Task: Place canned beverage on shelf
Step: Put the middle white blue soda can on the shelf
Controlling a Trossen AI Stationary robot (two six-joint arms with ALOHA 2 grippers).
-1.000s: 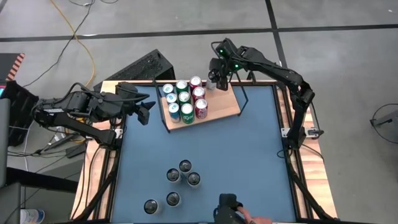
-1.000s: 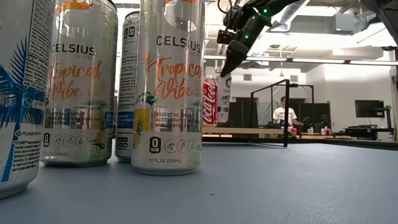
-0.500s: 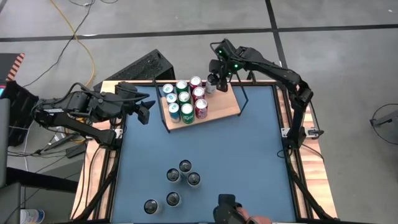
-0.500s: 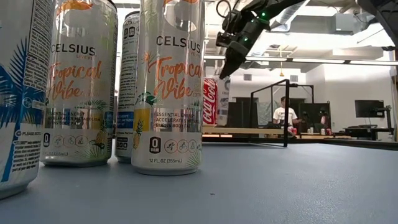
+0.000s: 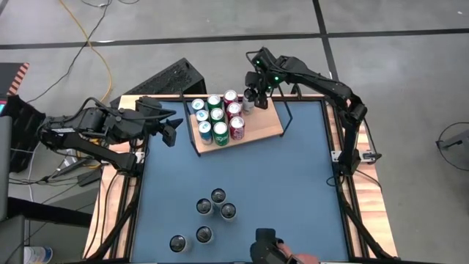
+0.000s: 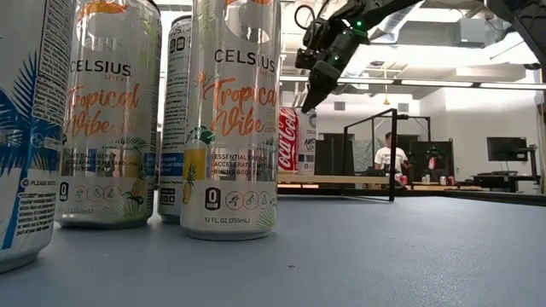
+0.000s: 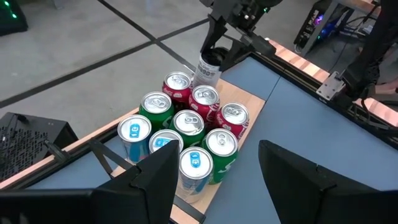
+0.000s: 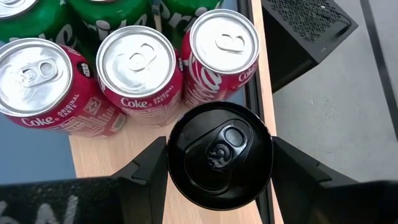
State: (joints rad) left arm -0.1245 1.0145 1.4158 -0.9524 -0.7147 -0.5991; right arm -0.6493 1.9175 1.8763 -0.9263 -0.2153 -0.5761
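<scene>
Since a second ago my right gripper (image 8: 219, 163) carried the black-topped can (image 8: 219, 155) slightly leftward | near: five loose cans (image 5: 218, 196) | far: it's clamped above shelf (image 5: 265, 125) corner, beside red cans (image 5: 234, 110) | left gripper (image 5: 173, 132) parted, waiting.

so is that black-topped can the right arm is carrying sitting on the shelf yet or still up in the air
Cannot tell. The right gripper holds the black-topped can upright over the shelf, beside the Coke cans; no view shows its base.
</scene>
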